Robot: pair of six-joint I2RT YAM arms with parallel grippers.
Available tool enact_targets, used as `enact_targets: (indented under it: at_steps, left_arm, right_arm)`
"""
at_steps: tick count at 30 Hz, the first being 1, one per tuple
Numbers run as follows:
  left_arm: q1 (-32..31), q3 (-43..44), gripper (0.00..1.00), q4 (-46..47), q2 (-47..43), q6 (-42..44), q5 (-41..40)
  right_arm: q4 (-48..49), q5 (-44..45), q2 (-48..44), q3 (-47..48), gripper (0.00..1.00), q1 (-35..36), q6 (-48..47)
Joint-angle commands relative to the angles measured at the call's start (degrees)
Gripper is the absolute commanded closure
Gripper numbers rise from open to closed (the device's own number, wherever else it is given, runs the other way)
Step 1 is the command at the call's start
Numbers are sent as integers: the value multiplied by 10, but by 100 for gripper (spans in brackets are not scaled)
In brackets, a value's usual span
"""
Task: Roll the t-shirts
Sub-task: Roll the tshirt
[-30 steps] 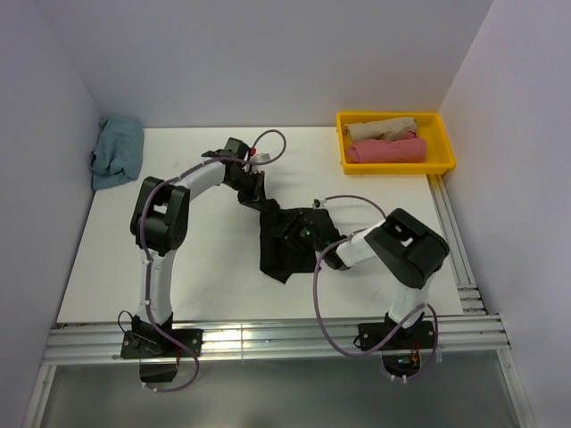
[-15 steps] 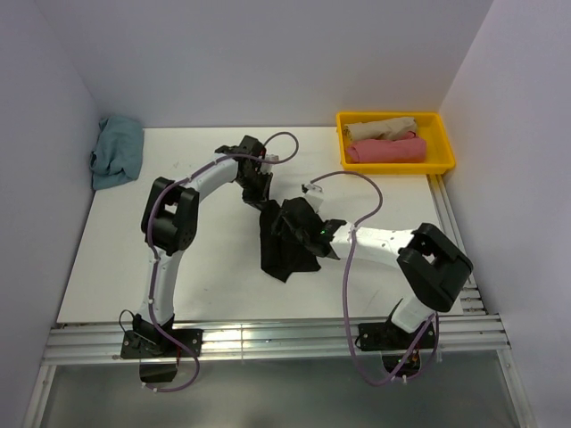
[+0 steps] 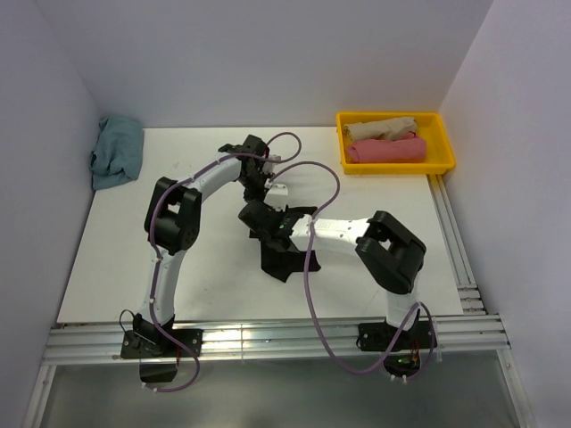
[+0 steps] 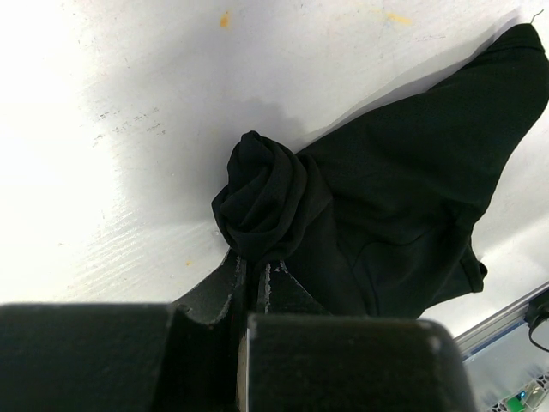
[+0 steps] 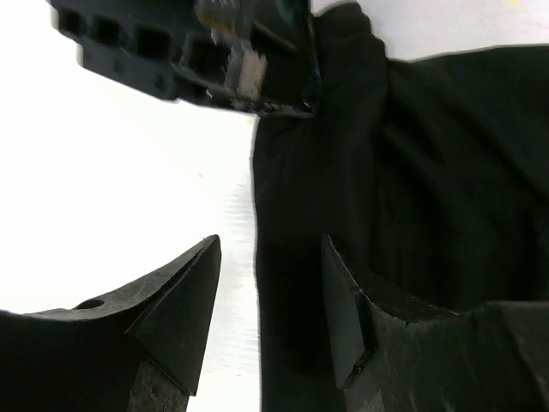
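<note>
Black t-shirt (image 4: 386, 189) — wad in left gripper (image 4: 255, 270), clear at wrist, obscured overhead

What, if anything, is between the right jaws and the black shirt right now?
Nothing visible. The right gripper hangs open right over the edge of the black shirt, bare table beside it. The left gripper, shut on a bunched corner of the shirt, is close beyond but not in between.

I saw a white table (image 3: 107, 267). On it lay a black shirt (image 3: 281, 260) in the middle, a blue shirt (image 3: 116, 152) far left, and a yellow tray (image 3: 393, 168) far right.
</note>
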Motion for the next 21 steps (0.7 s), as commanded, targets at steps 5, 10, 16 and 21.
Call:
enact_targets:
  at_steps: [5, 10, 16, 21]
  left_arm:
    - [-6, 14, 100, -4, 13, 13, -8]
    - [-6, 15, 100, -5, 16, 13, -4]
    - [-5, 25, 96, -9, 17, 16, 1]
    - [-5, 34, 74, -11, 15, 17, 8]
  right_arm:
    - [-110, 86, 36, 61, 43, 20, 6]
    - [-133, 93, 55, 70, 43, 32, 7]
    - [-140, 82, 76, 71, 43, 36, 9]
    - [-131, 68, 76, 56, 48, 38, 17]
